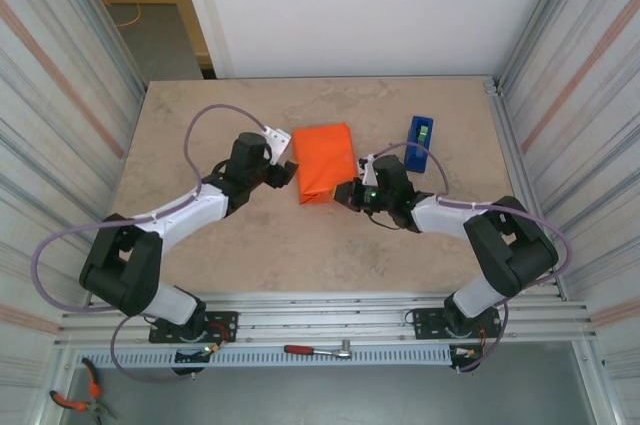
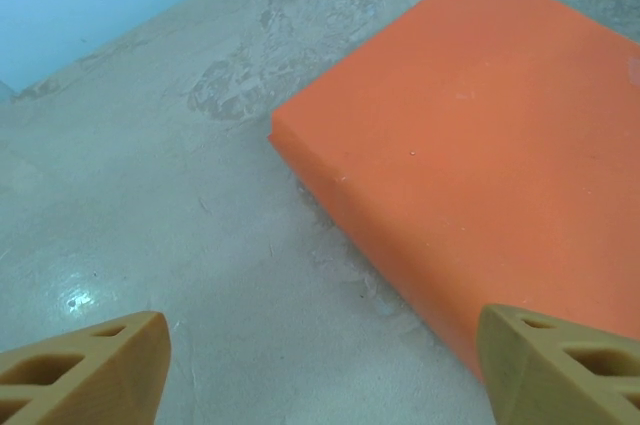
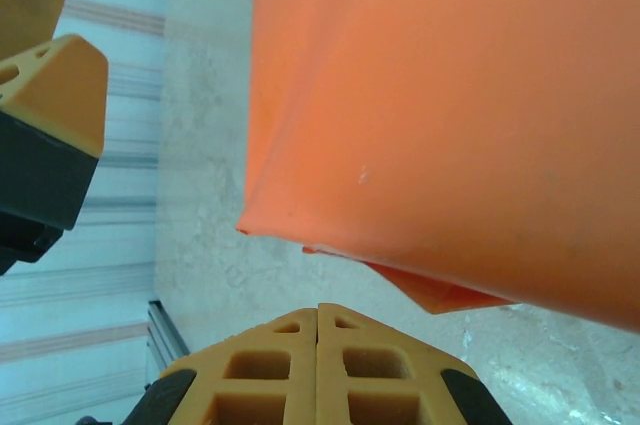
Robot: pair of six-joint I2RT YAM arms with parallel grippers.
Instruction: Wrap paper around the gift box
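The left fingers (image 2: 90, 370), tan and ribbed, are spread wide with nothing between them. One tip hangs over bare tabletop (image 1: 300, 255). The other sits at the long side edge of a bright orange sheet of thin plain paper (image 1: 325, 160); whether it touches cannot be told. The right fingers (image 3: 270, 375) are pressed together, pinching nothing, just beside the paper's opposite edge, where a small loose flap (image 3: 430, 290) pokes out from under the fold.

The paper is folded over into a flat, squarish parcel with crisp side walls. It lies near the middle of the beige, stone-patterned tabletop, between the two arms. The gift box is hidden under the orange covering.

From above, the left arm reaches in from the lower left and the right arm from the lower right, both wrists close to the parcel. A small upright blue tape dispenser (image 1: 420, 135) stands to the parcel's right, near the right arm's wrist.
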